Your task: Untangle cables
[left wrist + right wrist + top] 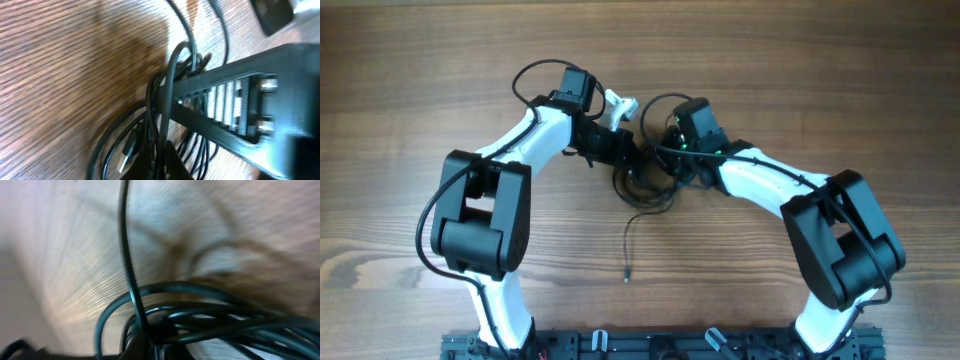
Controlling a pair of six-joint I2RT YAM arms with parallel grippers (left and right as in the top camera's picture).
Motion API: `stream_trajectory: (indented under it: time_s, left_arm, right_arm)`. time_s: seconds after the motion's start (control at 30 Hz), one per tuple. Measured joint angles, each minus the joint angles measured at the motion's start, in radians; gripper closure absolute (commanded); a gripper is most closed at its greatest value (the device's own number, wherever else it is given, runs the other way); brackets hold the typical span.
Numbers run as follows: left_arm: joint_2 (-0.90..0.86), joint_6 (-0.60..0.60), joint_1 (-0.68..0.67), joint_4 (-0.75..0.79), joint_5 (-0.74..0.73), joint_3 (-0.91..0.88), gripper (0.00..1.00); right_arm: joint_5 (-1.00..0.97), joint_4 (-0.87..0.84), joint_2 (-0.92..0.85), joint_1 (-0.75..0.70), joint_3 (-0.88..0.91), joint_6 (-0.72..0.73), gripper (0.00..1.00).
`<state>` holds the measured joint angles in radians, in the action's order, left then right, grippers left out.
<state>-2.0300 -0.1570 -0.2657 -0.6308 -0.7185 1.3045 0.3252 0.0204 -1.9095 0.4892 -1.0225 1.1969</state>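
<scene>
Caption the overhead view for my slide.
Left gripper and right gripper meet at a tangled bundle of black cables on a wooden table; one plug end trails free.

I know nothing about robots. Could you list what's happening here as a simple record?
surface: wooden table
cables: thin black cords, tangled bundle at centre
loose end: trails from the bundle toward the robot's base
left tool: at the bundle, loops against one finger; grip unclear
right tool: at the bundle's right side; view blurred, grip unclear
</scene>
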Motion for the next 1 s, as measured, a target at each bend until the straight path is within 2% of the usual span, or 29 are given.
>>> stream_trajectory:
  time_s: [0.2, 0.53, 0.7, 0.87, 1.0]
  left_arm:
    - [0.000, 0.000, 0.000, -0.010, 0.019, 0.000, 0.96]
    - [0.000, 0.000, 0.000, -0.011, 0.028, 0.000, 0.96]
    - [0.000, 0.000, 0.000, -0.013, 0.030, 0.000, 0.96]
    - [0.000, 0.000, 0.000, -0.013, 0.033, 0.000, 0.96]
    - [0.000, 0.000, 0.000, -0.013, 0.041, 0.000, 0.96]
  right_arm:
    - [0.113, 0.020, 0.023, -0.053, 0.002, -0.089, 0.96]
    - [0.154, 0.140, 0.323, -0.126, 0.004, -0.282, 0.96]
    - [0.161, 0.138, 0.377, -0.128, 0.004, -0.322, 0.96]
    - [0.127, 0.156, 0.377, -0.128, 0.004, -0.335, 0.96]
    - [0.007, 0.199, 0.377, -0.128, 0.004, -0.339, 0.96]
